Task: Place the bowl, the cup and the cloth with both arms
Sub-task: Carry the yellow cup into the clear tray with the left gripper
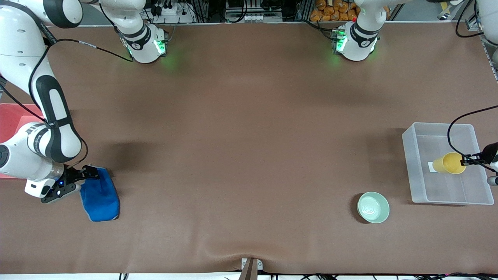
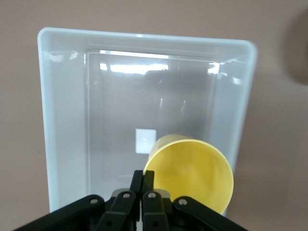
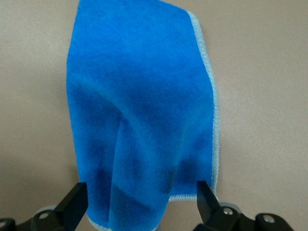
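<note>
- The left gripper's fingers are pressed together on the rim of the yellow cup, pinching its wall; the cup hangs tilted, its mouth open to the wrist camera.
- That cup is held over the clear plastic bin, which stands at the left arm's end of the tabletop. A small white label shows on the bin's floor, just beside the cup in the wrist view.
- The right gripper's fingers are spread wide, one on each side of the near edge of the blue cloth. They straddle the fabric without squeezing it.
- The cloth lies on the tabletop at the right arm's end, rumpled into soft folds, its light trim running along one side. The right gripper sits low at the cloth's edge.
- The mint-green bowl rests upright on the tabletop, near the bin and a little nearer to the front camera than it, not touching it.
- The tabletop is covered in plain brown material, slightly wrinkled at its near edge, and wide between the cloth and the bowl.
- A red tray shows at the right arm's end, partly hidden by the arm.
- Both arm bases glow green along the far edge, with cables and equipment past them.
</note>
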